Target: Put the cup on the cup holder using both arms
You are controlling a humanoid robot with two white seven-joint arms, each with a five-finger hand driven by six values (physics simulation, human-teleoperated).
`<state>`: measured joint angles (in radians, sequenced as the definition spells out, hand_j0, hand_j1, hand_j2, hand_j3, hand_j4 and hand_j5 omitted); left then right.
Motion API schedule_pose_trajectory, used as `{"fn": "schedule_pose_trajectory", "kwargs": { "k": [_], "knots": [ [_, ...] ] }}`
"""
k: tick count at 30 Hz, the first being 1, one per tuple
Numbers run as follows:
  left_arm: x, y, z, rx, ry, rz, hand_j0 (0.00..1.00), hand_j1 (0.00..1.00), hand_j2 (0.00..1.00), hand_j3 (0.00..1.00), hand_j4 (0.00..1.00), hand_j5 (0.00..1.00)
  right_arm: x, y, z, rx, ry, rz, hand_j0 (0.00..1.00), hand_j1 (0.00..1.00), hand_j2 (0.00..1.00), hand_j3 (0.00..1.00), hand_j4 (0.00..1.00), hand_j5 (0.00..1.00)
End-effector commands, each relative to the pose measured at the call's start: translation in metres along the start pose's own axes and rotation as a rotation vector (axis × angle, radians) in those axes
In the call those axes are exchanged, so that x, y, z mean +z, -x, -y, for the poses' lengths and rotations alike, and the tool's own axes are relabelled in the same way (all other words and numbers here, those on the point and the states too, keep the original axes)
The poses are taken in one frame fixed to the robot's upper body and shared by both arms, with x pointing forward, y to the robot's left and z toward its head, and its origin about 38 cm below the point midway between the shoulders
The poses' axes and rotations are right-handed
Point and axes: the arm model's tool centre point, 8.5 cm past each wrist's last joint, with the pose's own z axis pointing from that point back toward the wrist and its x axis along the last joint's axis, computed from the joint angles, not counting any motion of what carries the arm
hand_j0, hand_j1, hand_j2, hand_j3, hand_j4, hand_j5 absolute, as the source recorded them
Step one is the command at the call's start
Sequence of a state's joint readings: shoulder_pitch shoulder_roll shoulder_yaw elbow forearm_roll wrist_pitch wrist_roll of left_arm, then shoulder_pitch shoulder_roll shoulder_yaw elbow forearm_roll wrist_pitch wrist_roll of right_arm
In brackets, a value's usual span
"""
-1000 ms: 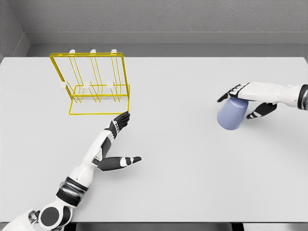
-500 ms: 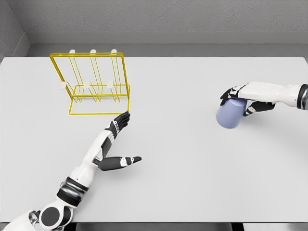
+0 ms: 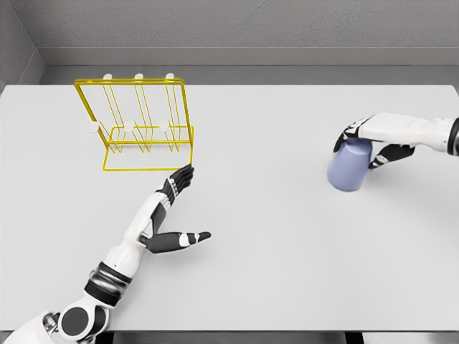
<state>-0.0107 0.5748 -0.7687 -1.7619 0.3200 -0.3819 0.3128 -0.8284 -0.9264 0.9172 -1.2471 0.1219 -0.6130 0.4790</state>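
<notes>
One lavender cup (image 3: 349, 169) gripped by right robot hand (image 3: 367, 137) (seemingly tilted), left robot hand (image 3: 174, 215) spread near yellow holder (image 3: 140, 125).

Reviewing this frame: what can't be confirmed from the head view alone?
- Whether the cup is lifted off the table or resting on it: the single view from above does not show it.
- Cup's far side and any handle: hidden by the right hand wrapped over it.
- Right arm past the forearm: cut off by the right edge.
- Left hand fingertips touching the rack base or just short: too close to tell.
</notes>
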Motion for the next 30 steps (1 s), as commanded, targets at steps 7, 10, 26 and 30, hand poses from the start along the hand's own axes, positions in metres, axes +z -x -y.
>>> {"fn": "schedule_pose_trajectory", "kwargs": {
  "k": [7, 10, 26, 30],
  "knots": [
    [-0.001, -0.001, 0.000, 0.001, -0.002, 0.010, 1.00, 1.00, 1.00, 1.00, 1.00, 1.00, 0.000, -0.002, 0.006, 0.003, 0.018, 0.006, 0.63, 0.63, 0.63, 0.63, 0.63, 0.63],
    [-0.001, -0.002, 0.000, 0.002, -0.002, 0.010, 1.00, 1.00, 1.00, 1.00, 1.00, 1.00, -0.001, -0.003, 0.007, 0.004, 0.022, 0.009, 0.61, 0.61, 0.61, 0.61, 0.61, 0.61],
    [-0.001, -0.001, 0.001, 0.005, -0.006, 0.010, 1.00, 1.00, 1.00, 1.00, 1.00, 1.00, -0.003, -0.021, 0.028, 0.016, 0.086, 0.074, 0.60, 0.60, 0.60, 0.60, 0.60, 0.60],
    [-0.001, -0.001, 0.001, 0.005, -0.006, 0.010, 1.00, 1.00, 1.00, 1.00, 1.00, 1.00, -0.006, -0.030, 0.035, 0.036, 0.095, 0.100, 0.60, 0.60, 0.60, 0.60, 0.60, 0.60]
  ]
}}
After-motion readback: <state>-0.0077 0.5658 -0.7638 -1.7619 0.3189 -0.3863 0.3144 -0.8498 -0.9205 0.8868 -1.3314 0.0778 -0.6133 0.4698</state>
